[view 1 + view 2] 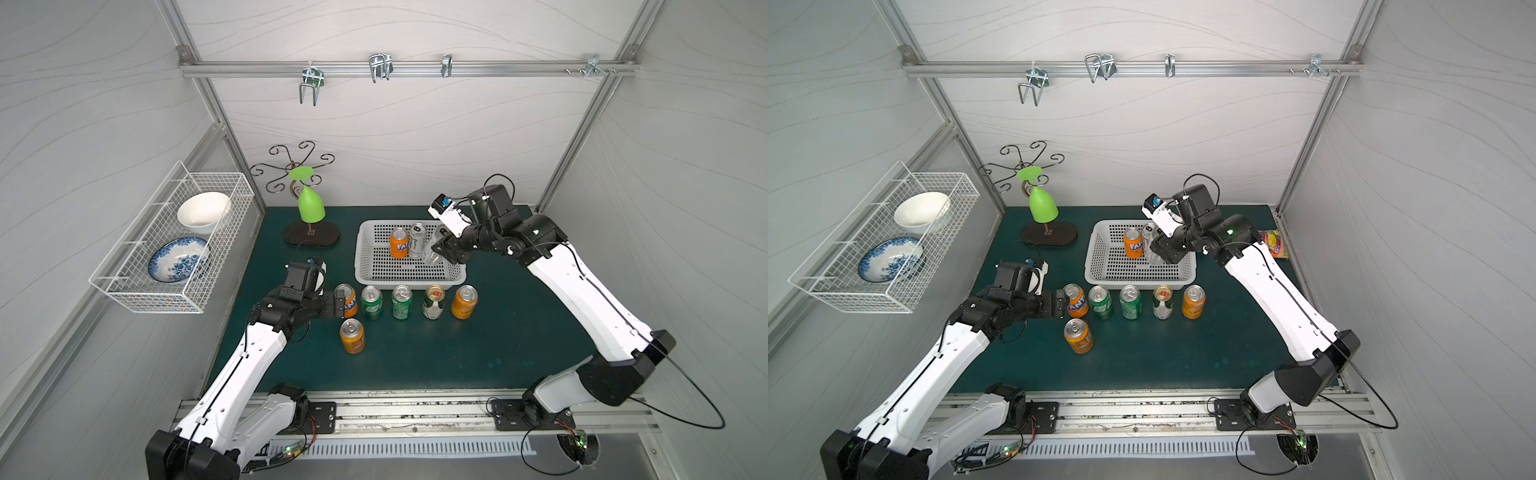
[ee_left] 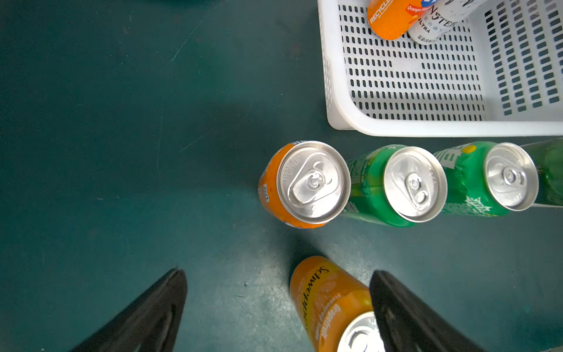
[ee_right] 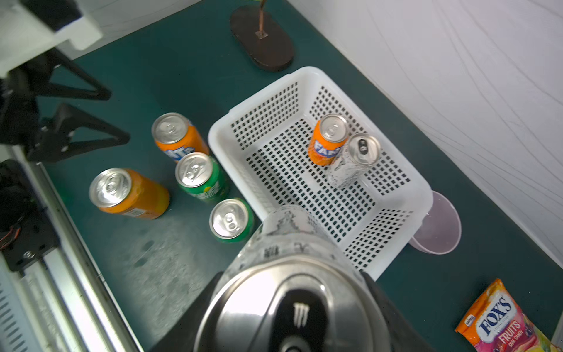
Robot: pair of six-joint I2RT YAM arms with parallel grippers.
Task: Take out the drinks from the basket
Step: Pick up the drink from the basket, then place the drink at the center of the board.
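Note:
The white basket (image 1: 409, 284) stands at the back of the green mat and holds an orange can (image 1: 399, 243) and a slim silver-white can (image 1: 417, 241). My right gripper (image 1: 444, 249) is shut on another slim silver-white can (image 3: 289, 237), tilted and raised over the basket's right end. On the mat in front of the basket stand five drinks in a row, from an orange can (image 1: 347, 301) to another orange can (image 1: 464, 302). One more orange can (image 1: 352, 336) stands nearer. My left gripper (image 2: 277, 274) hangs open over that left end, holding nothing.
A candy bag (image 1: 1275, 244) lies at the mat's far right edge, and a pink bowl (image 3: 438, 228) lies beside the basket. A green glass on a dark stand (image 1: 311, 208) is back left. The wire rack with bowls (image 1: 174, 245) hangs on the left wall.

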